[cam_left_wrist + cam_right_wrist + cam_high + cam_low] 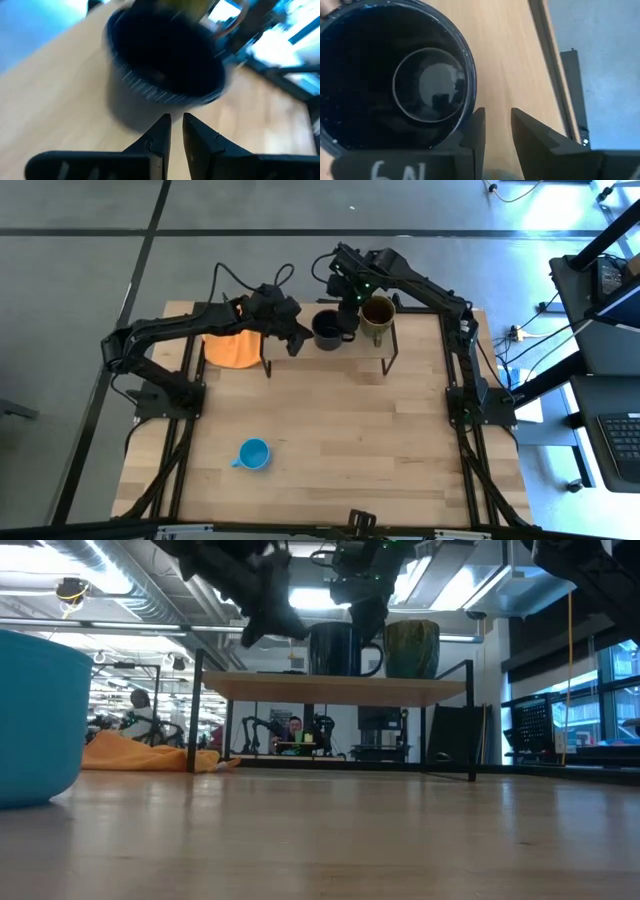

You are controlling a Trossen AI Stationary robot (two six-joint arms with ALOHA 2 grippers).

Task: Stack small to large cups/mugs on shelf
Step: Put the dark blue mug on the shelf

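Note:
The black mug (pixel 327 330) and the olive-brown mug (pixel 377 315) stand upright side by side on the shelf's (pixel 365 352) wooden top, the black one to the left. They also show in the low view: black mug (pixel 335 648), olive-brown mug (pixel 412 648). The light blue mug (pixel 254 453) stands on the table near the front edge. My left gripper (pixel 176 117) is just left of the black mug, its fingers almost together and empty. My right gripper (pixel 497 112) points down over the black mug's right side, its fingers a little apart with bare shelf wood between them. My right gripper stands by the black mug's rim (pixel 468 100) on the side toward the olive-brown mug, coming from above. One finger (pixel 476 131) overlaps the rim in the wrist view. I cannot tell whether it touches the mug.
An orange cloth (pixel 232 345) lies on the table left of the shelf, under my left arm. The shelf's black legs (pixel 198 710) stand on the tabletop. The broad middle of the table lies between the shelf and the blue mug.

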